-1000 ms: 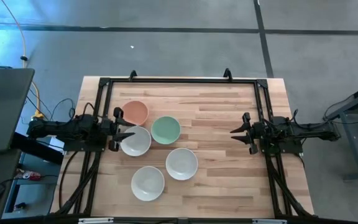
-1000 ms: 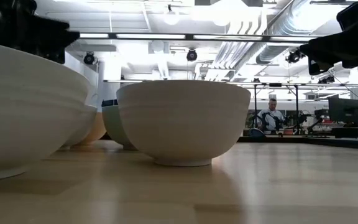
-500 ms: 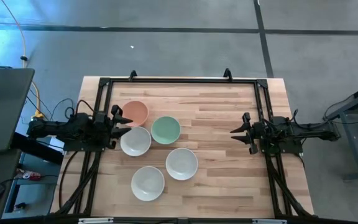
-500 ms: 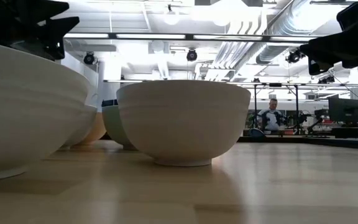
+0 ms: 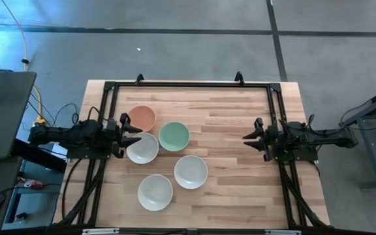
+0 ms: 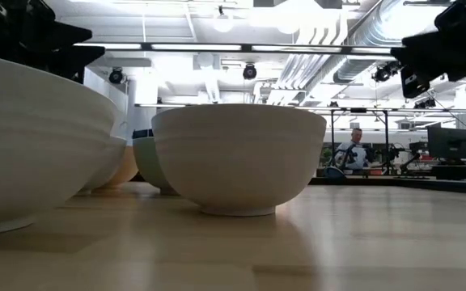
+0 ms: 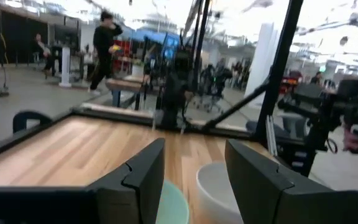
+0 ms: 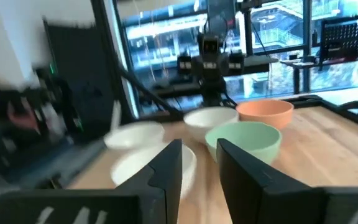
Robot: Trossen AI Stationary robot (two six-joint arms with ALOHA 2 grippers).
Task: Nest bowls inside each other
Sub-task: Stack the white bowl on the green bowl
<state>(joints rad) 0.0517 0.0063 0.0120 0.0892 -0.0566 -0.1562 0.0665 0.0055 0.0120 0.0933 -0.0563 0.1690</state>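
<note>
Five bowls stand on their bases on the wooden table: a salmon-orange bowl (image 5: 142, 118), a mint green bowl (image 5: 173, 136) and three white bowls (image 5: 142, 148) (image 5: 190, 172) (image 5: 155, 192). None is inside another. My left gripper (image 5: 134, 132) is open and hovers at the left rim of the far-left white bowl, beside the salmon bowl, touching neither. Its wrist view shows the mint bowl (image 7: 174, 199) and a white bowl (image 7: 219, 193) past its fingers. My right gripper (image 5: 247, 138) is open and empty at the table's right, facing the bowls (image 8: 244, 140).
A black frame (image 5: 188, 85) runs along the table's far edge and both sides. Bare wood (image 5: 230, 124) lies between the bowls and my right gripper. People show in the room behind the table (image 6: 353, 152).
My left gripper is still at the white bowl's rim and has stayed open. The bowls have not moved. In the low view my right gripper has shifted slightly upward.
</note>
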